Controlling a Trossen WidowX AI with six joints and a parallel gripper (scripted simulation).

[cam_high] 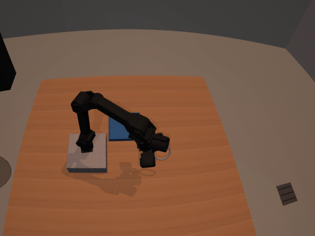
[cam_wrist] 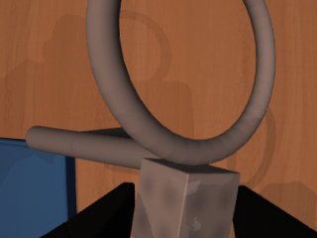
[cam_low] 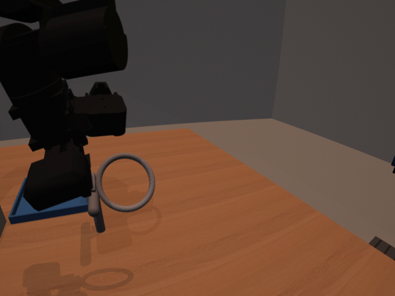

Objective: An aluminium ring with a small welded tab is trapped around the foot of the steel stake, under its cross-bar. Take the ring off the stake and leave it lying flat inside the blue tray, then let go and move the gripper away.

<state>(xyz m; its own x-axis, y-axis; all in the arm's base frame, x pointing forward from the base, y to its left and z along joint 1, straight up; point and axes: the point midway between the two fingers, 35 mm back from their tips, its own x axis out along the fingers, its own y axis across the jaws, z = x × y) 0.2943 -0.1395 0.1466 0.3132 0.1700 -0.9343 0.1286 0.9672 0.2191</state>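
Aluminium ring (cam_high: 170, 151) (cam_low: 152, 181) (cam_wrist: 265, 64), round, grey, held aloft, tilted; black parallel-jaw gripper (cam_low: 91, 178) (cam_wrist: 182, 194) pinches its square welded tab (cam_wrist: 210, 203). Ring appears clear of the steel T-shaped stake (cam_low: 99, 221) (cam_wrist: 74, 146). Ring extends from the fingertips away from the shallow blue square tray (cam_high: 118, 129) (cam_low: 47, 216) (cam_wrist: 35, 193). Judgement: carry trayward, levelling hoop before release.
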